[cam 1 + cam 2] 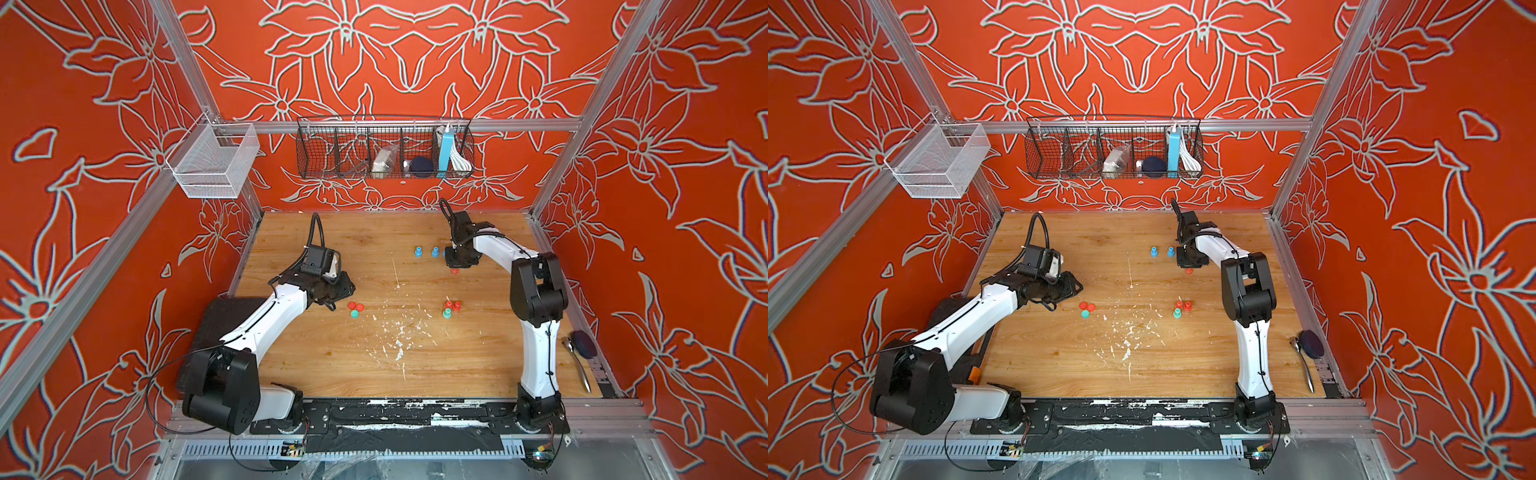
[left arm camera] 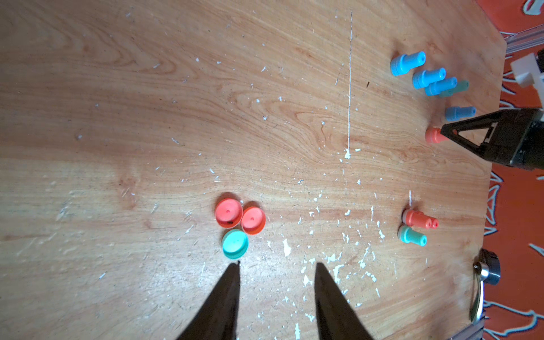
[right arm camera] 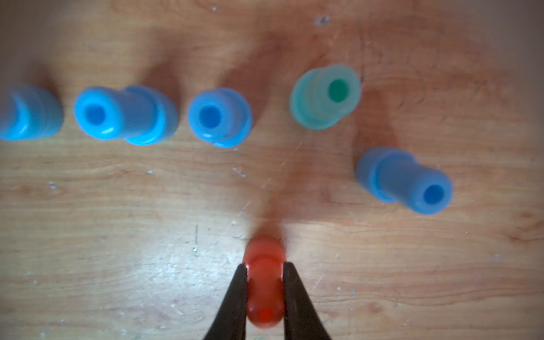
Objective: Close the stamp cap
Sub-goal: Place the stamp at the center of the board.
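Observation:
My right gripper [image 3: 265, 266] is shut on a red stamp [image 3: 264, 250], pinching its stem near the table's far right; the stamp shows below the gripper in both top views [image 1: 455, 271] [image 1: 1189, 271]. Two red caps [image 2: 228, 212] [image 2: 253, 220] and a teal cap [image 2: 234, 243] lie together on the wood, left of centre [image 1: 355, 308]. My left gripper [image 2: 276, 265] hangs open just short of the teal cap, with nothing between its fingers. Two red stamps and a teal stamp [image 1: 452, 308] stand in a cluster right of centre.
Several blue stamps [image 3: 126, 114] and a pale teal stamp [image 3: 323, 97] stand in a row just beyond the held stamp. A spoon [image 1: 577, 365] and a dark round object [image 1: 584, 344] lie at the right edge. A black wire basket [image 1: 384, 149] hangs on the back wall.

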Robot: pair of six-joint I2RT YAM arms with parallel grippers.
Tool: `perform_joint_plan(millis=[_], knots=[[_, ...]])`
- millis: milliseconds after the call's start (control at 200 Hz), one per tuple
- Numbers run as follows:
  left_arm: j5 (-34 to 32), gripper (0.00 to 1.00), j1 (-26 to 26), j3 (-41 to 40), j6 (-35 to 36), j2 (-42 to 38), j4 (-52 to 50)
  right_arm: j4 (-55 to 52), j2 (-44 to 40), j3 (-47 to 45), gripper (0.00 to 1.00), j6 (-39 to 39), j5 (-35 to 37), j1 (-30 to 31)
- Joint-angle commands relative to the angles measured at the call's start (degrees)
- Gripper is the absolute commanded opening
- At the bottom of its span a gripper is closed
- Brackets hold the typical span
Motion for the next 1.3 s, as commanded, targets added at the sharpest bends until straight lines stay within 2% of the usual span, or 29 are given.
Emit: perform_joint_plan(millis=[0, 290, 641, 1291], knots=[[0.37, 0.42, 0.39, -0.72, 0.17, -0.80, 0.48, -3.54, 4.99, -0.35, 0.08, -1.29, 1.95, -1.50], [0.29, 0.42, 0.46, -0.74, 0.22, -0.85, 0.29, -6.26, 8.43, 6.05, 0.08, -2.51, 2.52, -2.66], [0.38, 0.42, 0.47, -0.65, 0.08, -0.60, 0.40, -6.50, 7.19, 6.72, 0.10, -2.53, 2.63, -2.79], [-0.48, 0.43, 0.47, -0.43, 0.22, -2.81, -1.01, -8.22, 3.32, 8.07, 0.25, -2.88, 2.59, -2.65]])
